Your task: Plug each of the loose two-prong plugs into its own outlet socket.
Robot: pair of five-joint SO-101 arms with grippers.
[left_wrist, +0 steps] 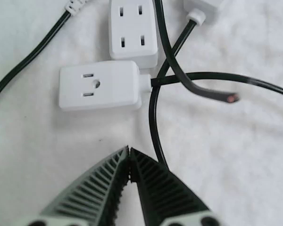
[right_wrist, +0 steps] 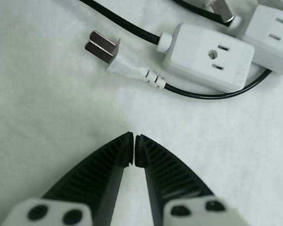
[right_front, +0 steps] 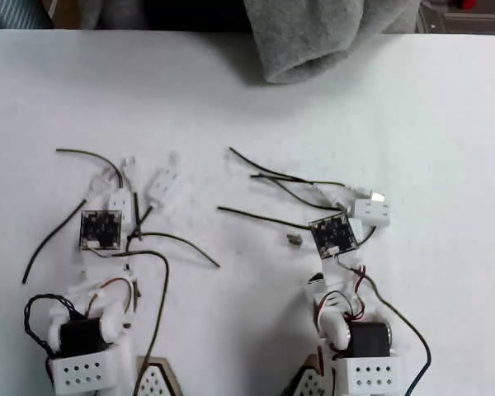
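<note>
Your right pincer [right_wrist: 133,141] sits closed and empty toward the near edge of the bench, and the left pincer [left_wrist: 129,153] is the same. Nothing's plugged in, so you're at step one. The loose plug [right_wrist: 114,59] lies near its socket [right_wrist: 207,56], prongs pointing away. I'd open up, grab the plug body, then line the prongs up with the slots.

White sockets [left_wrist: 100,85], white plug [right_wrist: 125,68], black cords [left_wrist: 152,117], ribbed dark jaws.

Second outlet [right_wrist: 272,41] — half off-frame
</note>
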